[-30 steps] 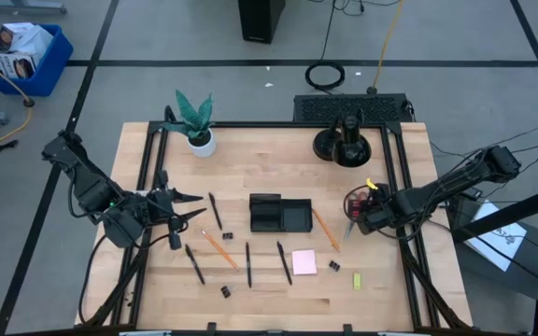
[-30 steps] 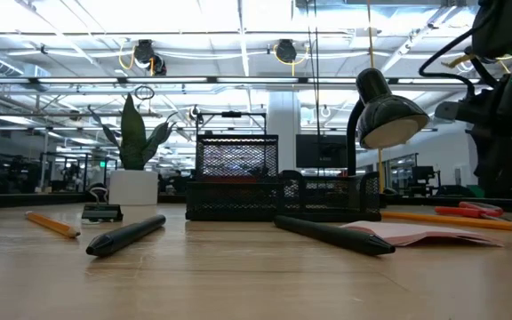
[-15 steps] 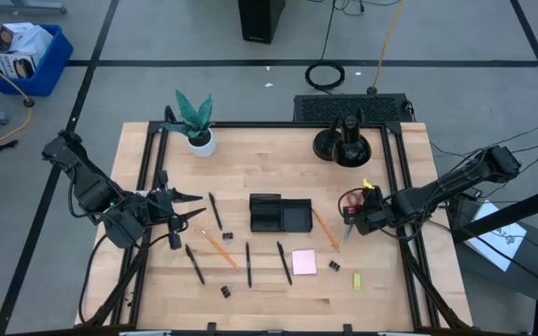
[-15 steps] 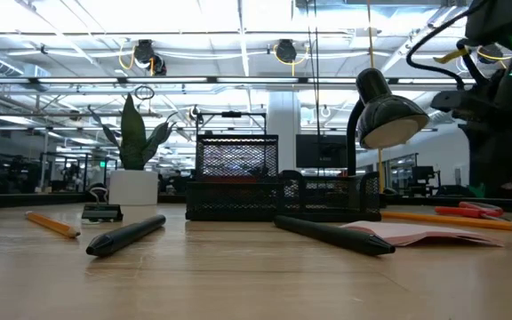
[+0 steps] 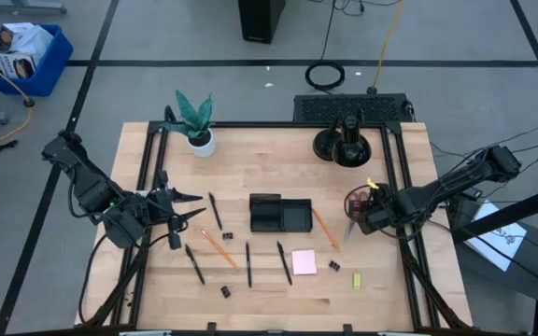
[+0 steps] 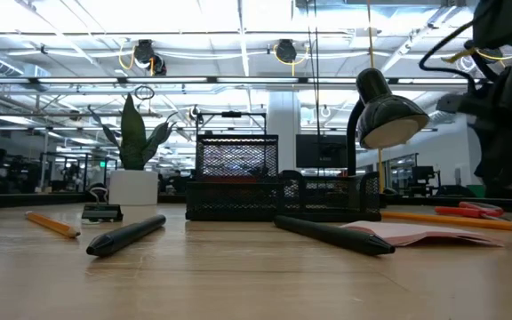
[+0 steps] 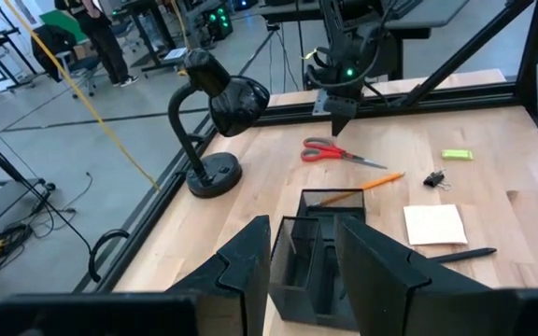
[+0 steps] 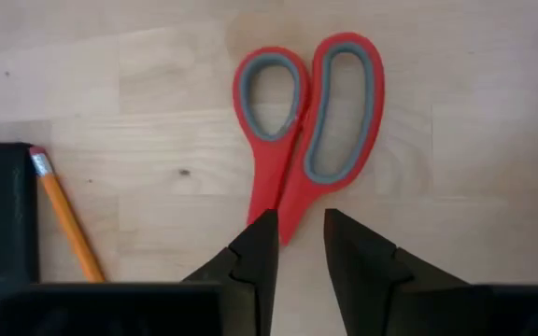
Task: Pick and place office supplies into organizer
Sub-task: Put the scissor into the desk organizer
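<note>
Red-handled scissors (image 8: 306,131) lie flat on the table near its right edge (image 5: 355,199), to the right of the black organizer (image 5: 280,215). My right gripper (image 8: 297,243) points down over them, open. Its fingers stand on either side of the spot where the handles narrow toward the blades, and the blades are hidden beneath them. In the left wrist view its tip (image 7: 340,131) hangs just above the scissors (image 7: 330,151). My left gripper (image 7: 302,271) waits open over the table's left side (image 5: 190,207), aimed at the organizer. Pens (image 5: 248,264), pencils (image 5: 219,248) and a pink pad (image 5: 304,262) lie in front of the organizer.
An orange pencil (image 8: 63,224) lies between the scissors and the organizer. A black desk lamp (image 5: 344,140) stands at the far right and a potted plant (image 5: 195,121) at the far left. Binder clips (image 5: 333,267) and a yellow-green piece (image 5: 357,281) lie near the front. Black frame rails (image 5: 395,187) border the table.
</note>
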`<state>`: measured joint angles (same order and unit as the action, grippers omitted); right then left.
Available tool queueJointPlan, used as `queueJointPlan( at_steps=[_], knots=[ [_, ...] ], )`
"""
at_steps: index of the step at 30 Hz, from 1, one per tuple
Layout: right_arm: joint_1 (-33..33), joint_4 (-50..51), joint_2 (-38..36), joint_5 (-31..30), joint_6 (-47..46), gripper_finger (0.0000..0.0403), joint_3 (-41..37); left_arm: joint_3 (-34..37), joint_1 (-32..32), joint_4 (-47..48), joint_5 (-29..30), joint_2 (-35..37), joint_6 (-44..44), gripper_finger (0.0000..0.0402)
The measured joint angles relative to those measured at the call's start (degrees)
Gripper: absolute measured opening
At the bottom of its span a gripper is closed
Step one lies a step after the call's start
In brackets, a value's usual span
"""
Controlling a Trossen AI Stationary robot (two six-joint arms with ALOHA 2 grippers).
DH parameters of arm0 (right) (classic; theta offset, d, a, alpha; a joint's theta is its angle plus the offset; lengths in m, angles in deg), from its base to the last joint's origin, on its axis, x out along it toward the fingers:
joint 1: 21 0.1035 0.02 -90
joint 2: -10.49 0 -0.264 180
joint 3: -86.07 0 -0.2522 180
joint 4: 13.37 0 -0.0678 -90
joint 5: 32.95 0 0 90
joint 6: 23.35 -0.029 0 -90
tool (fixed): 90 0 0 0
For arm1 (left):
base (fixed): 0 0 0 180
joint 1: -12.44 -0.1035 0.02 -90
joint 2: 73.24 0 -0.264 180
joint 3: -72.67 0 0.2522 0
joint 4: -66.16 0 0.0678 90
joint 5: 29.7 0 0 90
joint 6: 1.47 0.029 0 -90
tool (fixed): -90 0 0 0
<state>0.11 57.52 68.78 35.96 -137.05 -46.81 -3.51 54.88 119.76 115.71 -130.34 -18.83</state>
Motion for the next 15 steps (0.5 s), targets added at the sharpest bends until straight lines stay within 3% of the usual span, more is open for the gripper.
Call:
queueJointPlan(
  at_steps=[15],
  knots=[
    [-0.15, 1.09, 5.98, -1.19, -6.29, 0.0083, 0.11, 0.0, 0.0, 0.61, 0.04, 0.0, -0.11, 0.0127]
  ],
)
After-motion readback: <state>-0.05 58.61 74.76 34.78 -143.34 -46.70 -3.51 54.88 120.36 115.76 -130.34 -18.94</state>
